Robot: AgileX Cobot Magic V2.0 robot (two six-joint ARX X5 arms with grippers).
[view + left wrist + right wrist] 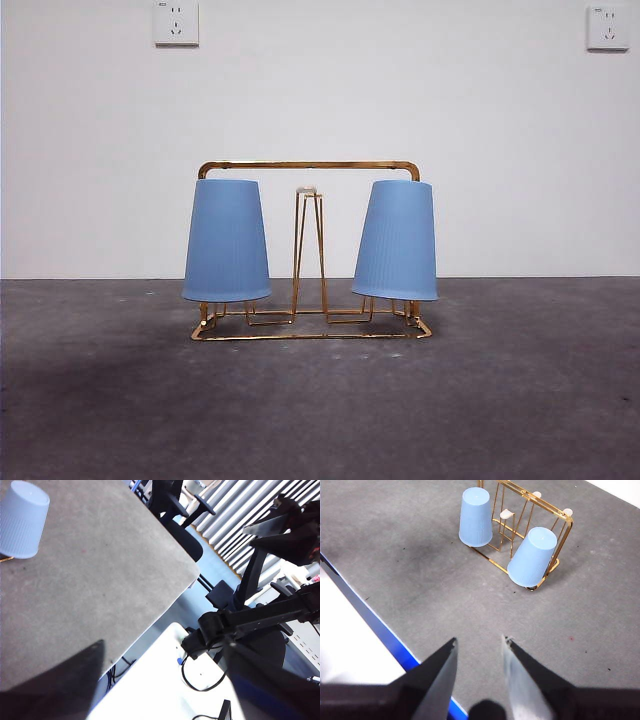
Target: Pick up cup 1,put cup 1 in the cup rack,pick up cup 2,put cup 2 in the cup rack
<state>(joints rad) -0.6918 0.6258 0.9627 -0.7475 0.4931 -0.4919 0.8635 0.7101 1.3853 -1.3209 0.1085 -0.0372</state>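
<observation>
Gold wire rack (310, 250) standing mid-table on the grey surface (320, 410): arched rectangular frame on top, flat rectangular wire base, thin upright prongs, the centre prong capped with a pale tip (307, 189). 2 pale blue ribbed cups hung upside down on the prongs, mouths down. Left cup (227, 241) near upright at 1 end of the rack, right cup (397, 241) tilted slightly at the other end; both rims above the base, well apart from each other with the centre prong between. Frame taller than both cups.

Right gripper (479, 652) held back from the rack, above bare table near its edge, jaws parted, nothing between them. Left gripper (165, 680) past the table edge, jaws spread wide and empty, 1 cup visible far off at the corner of its view.

White wall behind, with 2 sockets (176, 22).
</observation>
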